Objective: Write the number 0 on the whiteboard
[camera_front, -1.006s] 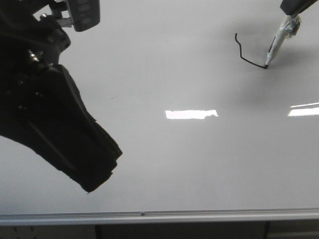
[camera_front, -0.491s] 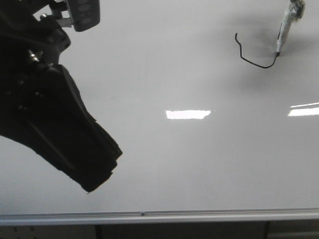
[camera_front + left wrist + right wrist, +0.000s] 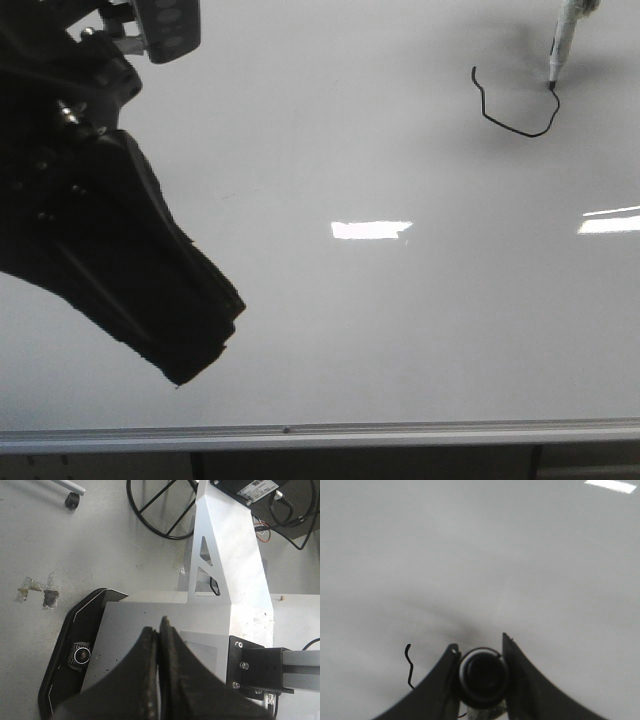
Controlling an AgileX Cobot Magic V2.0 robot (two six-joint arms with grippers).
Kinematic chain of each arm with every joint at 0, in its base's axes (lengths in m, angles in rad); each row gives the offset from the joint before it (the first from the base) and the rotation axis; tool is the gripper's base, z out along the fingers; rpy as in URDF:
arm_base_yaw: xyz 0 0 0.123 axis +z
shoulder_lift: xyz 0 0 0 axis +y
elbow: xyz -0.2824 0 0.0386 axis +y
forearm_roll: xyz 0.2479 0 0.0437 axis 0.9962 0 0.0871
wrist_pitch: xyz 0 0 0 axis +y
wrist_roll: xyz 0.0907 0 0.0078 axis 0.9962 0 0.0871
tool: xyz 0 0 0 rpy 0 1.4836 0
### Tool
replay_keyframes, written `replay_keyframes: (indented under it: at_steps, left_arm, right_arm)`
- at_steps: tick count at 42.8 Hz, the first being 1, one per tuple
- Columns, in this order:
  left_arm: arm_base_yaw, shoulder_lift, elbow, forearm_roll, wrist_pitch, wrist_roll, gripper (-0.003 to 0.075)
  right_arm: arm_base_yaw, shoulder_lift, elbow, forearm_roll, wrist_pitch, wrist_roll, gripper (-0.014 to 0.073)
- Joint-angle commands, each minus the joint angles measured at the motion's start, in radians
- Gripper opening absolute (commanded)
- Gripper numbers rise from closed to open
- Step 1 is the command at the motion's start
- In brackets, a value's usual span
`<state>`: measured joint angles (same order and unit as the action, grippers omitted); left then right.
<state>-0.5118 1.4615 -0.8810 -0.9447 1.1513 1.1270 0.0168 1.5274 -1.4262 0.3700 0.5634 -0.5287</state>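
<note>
The whiteboard (image 3: 350,130) fills the front view. A thin black stroke (image 3: 520,132) at its far right is an open curve: down the left side, along the bottom and up the right side; the top is not joined. A white marker (image 3: 558,45) touches the stroke's right end with its tip. My right gripper (image 3: 479,642) is shut on the marker (image 3: 482,675); part of the stroke (image 3: 410,665) shows beside it. My left gripper (image 3: 156,625) is shut and empty, off the stroke; its dark arm (image 3: 100,230) covers the board's left part.
A silver rail (image 3: 320,435) runs along the board's bottom edge. Bright glare patches lie mid-board (image 3: 370,229) and at the right edge (image 3: 610,222). The left wrist view shows the floor, a silver frame (image 3: 225,565) and cables (image 3: 160,510).
The marker tip has moved from the stroke's bottom up its right side. The black line has grown to follow it. The left arm has not moved.
</note>
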Motion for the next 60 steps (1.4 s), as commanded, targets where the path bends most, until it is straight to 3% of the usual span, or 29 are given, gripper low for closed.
replay_keyframes:
  at_steps: [1, 41, 44, 60]
  left_arm:
    - [-0.008, -0.032, -0.029, -0.064, 0.015, -0.003, -0.002]
    - [-0.008, -0.032, -0.029, -0.064, 0.015, -0.003, -0.002]
    - [-0.008, -0.032, -0.029, -0.064, 0.015, -0.003, -0.002]
    - [-0.008, -0.032, -0.029, -0.077, 0.015, -0.003, -0.0019]
  right_arm:
    - [0.007, -0.046, -0.033, 0.026, -0.108, -0.002, -0.0059]
    - [0.143, -0.023, -0.033, 0.102, -0.182, -0.002, -0.0059]
    - [0.145, -0.026, -0.038, 0.102, -0.134, -0.002, -0.0059]
    - [0.144, -0.059, -0.259, 0.188, 0.49, -0.002, -0.0059]
